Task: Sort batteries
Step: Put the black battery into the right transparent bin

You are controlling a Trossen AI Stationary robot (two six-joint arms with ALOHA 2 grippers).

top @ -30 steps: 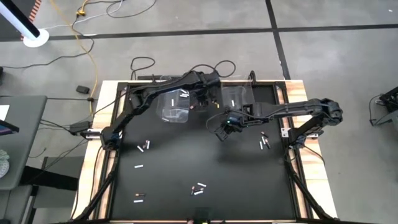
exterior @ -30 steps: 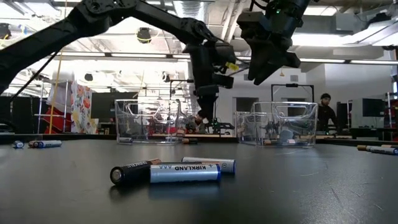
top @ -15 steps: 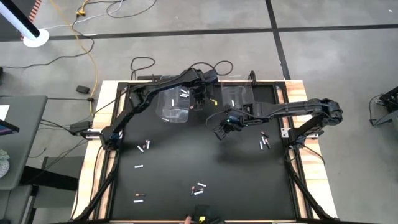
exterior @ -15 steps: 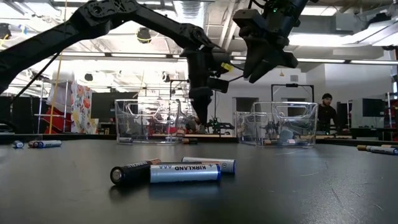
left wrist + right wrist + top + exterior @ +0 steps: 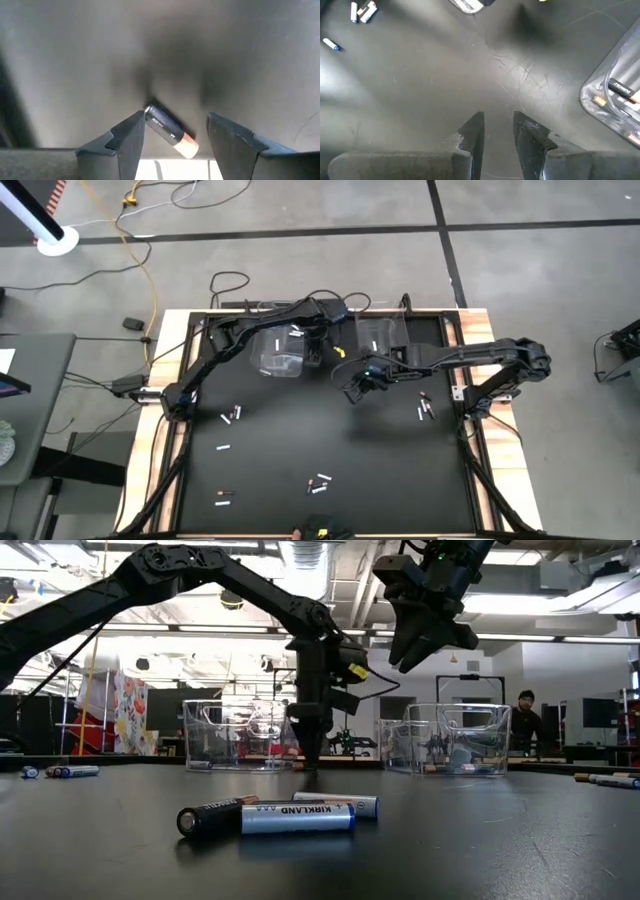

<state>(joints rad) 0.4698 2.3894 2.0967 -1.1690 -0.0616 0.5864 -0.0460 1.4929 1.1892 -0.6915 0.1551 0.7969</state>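
Left gripper [image 5: 308, 755] is down at the black table top [image 5: 300, 430], just beside the near right corner of the left clear bin [image 5: 281, 350]. In the left wrist view its fingers [image 5: 127, 142] stand apart and unclosed, straddling a dark battery with a copper-coloured end [image 5: 170, 131] that lies slantwise on the mat; one finger tip looks to be touching or nearly touching the dark end, the other is clear of it. Judgement: the jaws are spread so the battery sits between them before they close; nothing is grasped yet. Right gripper [image 5: 357, 388] hangs above the table, between the two bins and nearer the camera side, well off the surface in the low view; its fingers [image 5: 472, 132] are parted by a narrow gap with nothing between them, only bare mat below. It appears to be waiting clear of the left arm's work. Right clear bin [image 5: 378, 335] already holds some dark, copper-ended cells [image 5: 620, 87]; the left bin holds pale ones [image 5: 296, 331], which suggests sorting by type. Loose batteries remain scattered: a pair near the front [image 5: 290, 813], a cluster at the right edge [image 5: 424, 410], and several at the left and front [image 5: 230, 416].
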